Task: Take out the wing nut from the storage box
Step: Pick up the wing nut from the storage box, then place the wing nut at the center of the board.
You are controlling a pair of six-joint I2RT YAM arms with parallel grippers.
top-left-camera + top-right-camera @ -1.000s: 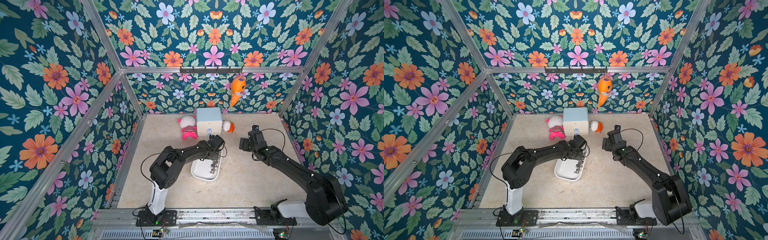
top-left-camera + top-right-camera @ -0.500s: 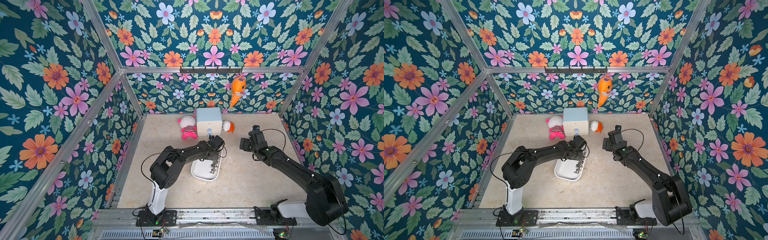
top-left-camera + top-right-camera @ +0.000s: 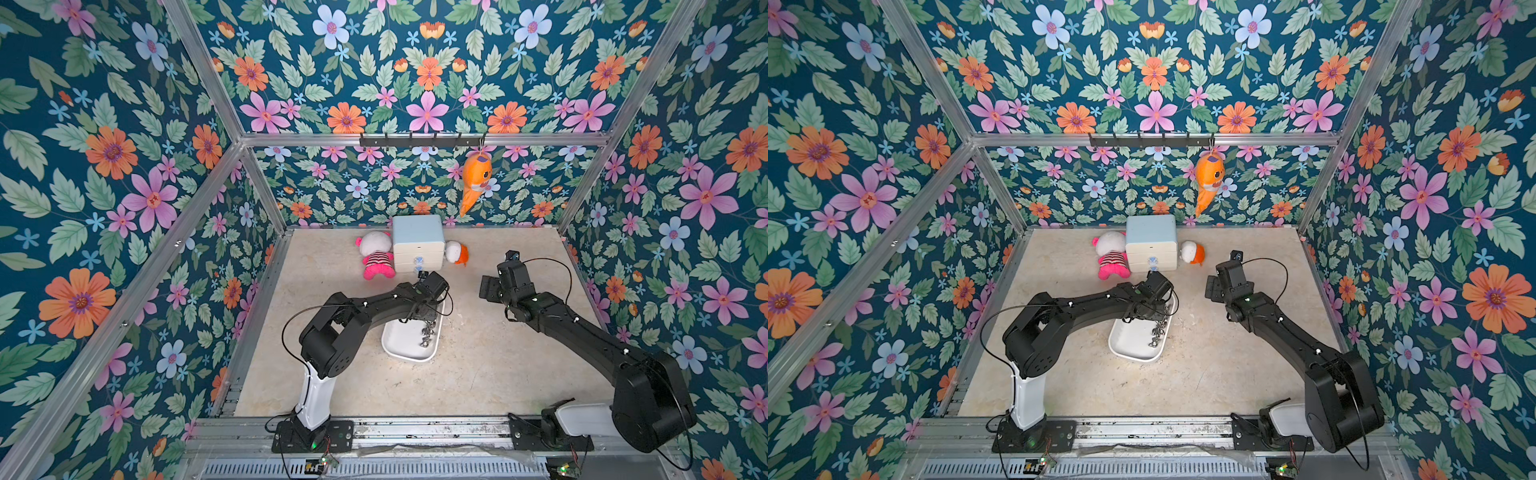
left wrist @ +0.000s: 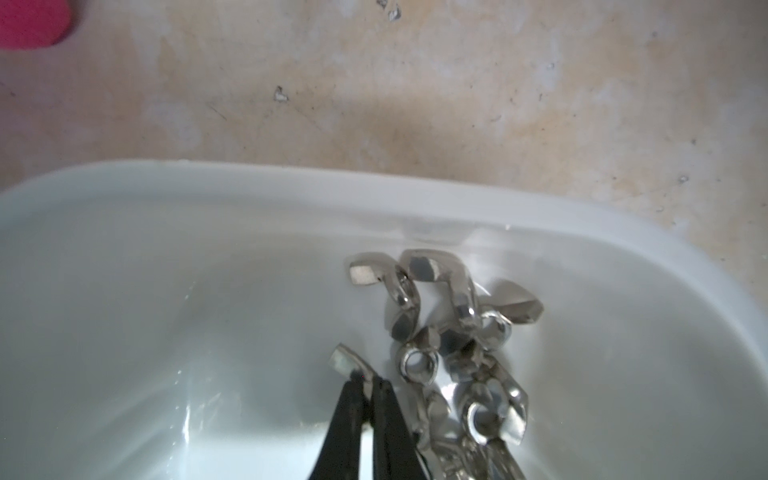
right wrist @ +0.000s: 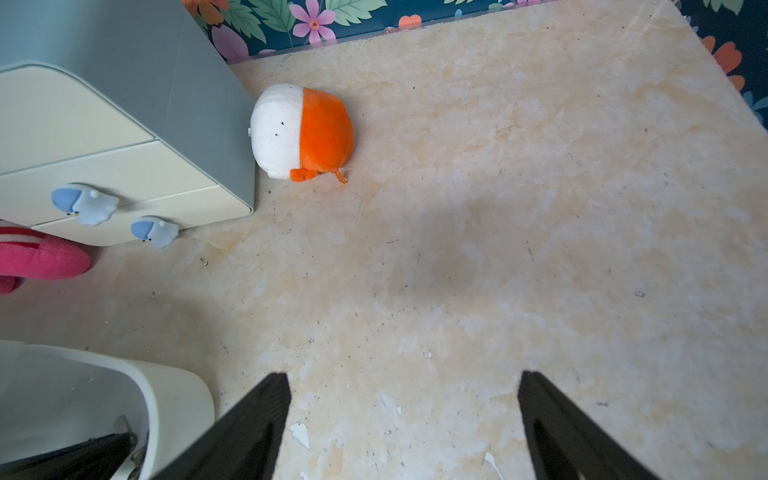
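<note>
One wing nut point(image 4: 345, 360) in the storage box point(image 4: 249, 178) is pinched by a wing between the left fingers point(image 4: 347, 415), its tip sticking out beyond them; the right fingers point(image 5: 249, 424), farther off, stand spread.

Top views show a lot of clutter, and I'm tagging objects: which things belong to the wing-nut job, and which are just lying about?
Job: storage box; wing nuts in it; left pincer, shut on one wing nut.
Lying about: drawer cabinet; pink plush; orange-and-white plush; hanging orange fish toy; right pincer, open.
</note>
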